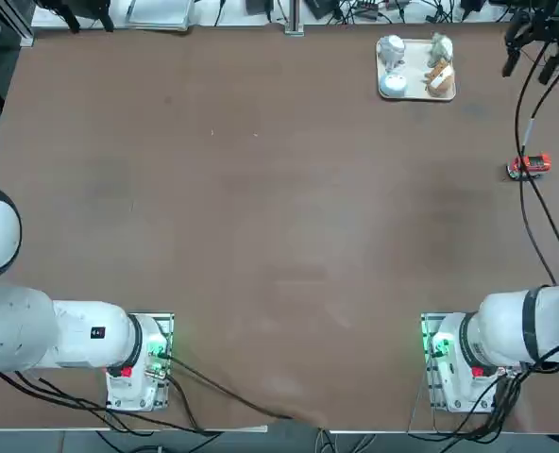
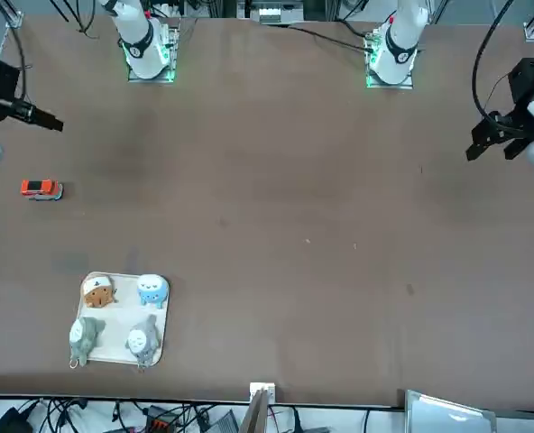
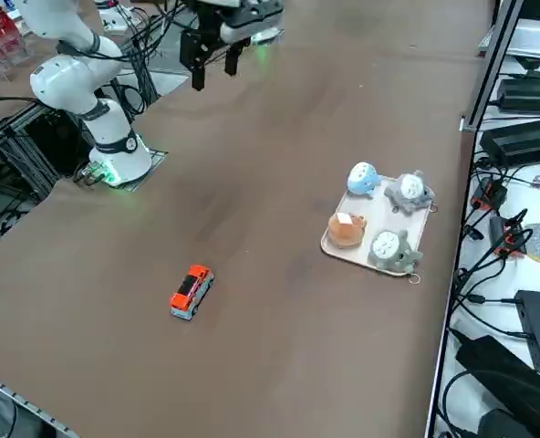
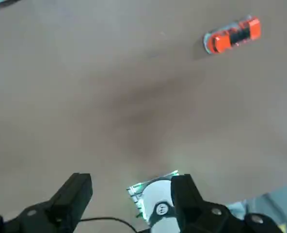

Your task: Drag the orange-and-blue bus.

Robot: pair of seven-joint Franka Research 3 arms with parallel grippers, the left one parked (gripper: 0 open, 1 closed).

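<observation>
The orange-and-blue bus (image 1: 530, 166) lies on the brown table near its right edge, a small red-orange toy with pale trim (image 2: 41, 188) (image 3: 191, 292). My right gripper (image 1: 530, 66) hangs high over the far right of the table, beyond the bus and well above it (image 2: 46, 120). In the wrist view its two dark fingers (image 4: 75, 194) stand apart with nothing between them. The gripper (image 4: 131, 194) is open, and the bus (image 4: 233, 35) shows far off on the table. The right side view also shows this gripper.
A white tray (image 1: 416, 92) at the far side holds several small figurines, among them an orange-and-tan one (image 3: 345, 230). Black cables (image 1: 534, 208) run over the table's right edge near the bus. My arm's base (image 1: 449, 354) glows green.
</observation>
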